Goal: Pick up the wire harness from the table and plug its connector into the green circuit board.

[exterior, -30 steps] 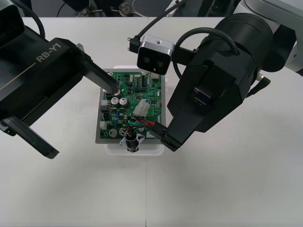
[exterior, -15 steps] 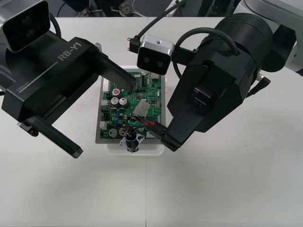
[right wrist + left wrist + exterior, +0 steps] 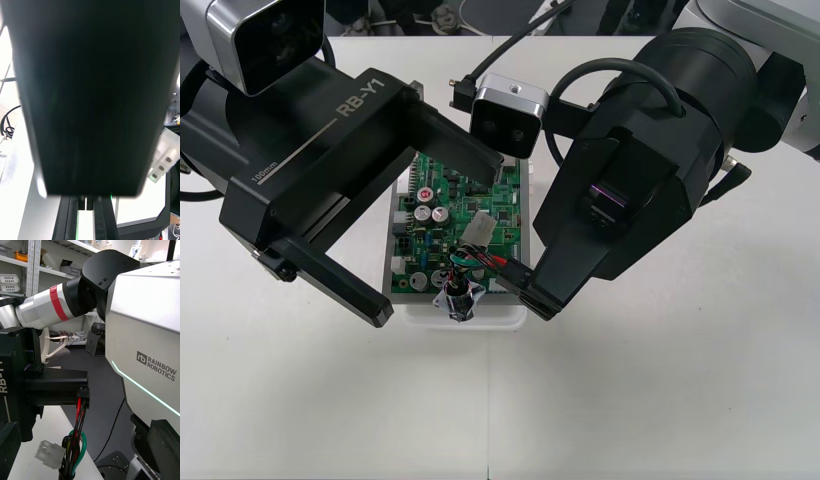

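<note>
The right claw (image 3: 527, 290) gripped the wire harness (image 3: 480, 262) at the lower right of the green circuit board (image 3: 505, 195); wires ran leftward to the socket (image 3: 458, 298). The left claw (image 3: 437, 238) hung released, upper left.

Plain light table (image 3: 660, 400) takes up most of the front view, evenly lit, with a thin seam (image 3: 488, 420) running to its near edge. Beyond the far edge is a strip of dark floor (image 3: 510, 12), with cables (image 3: 442, 15) lying on it.
</note>
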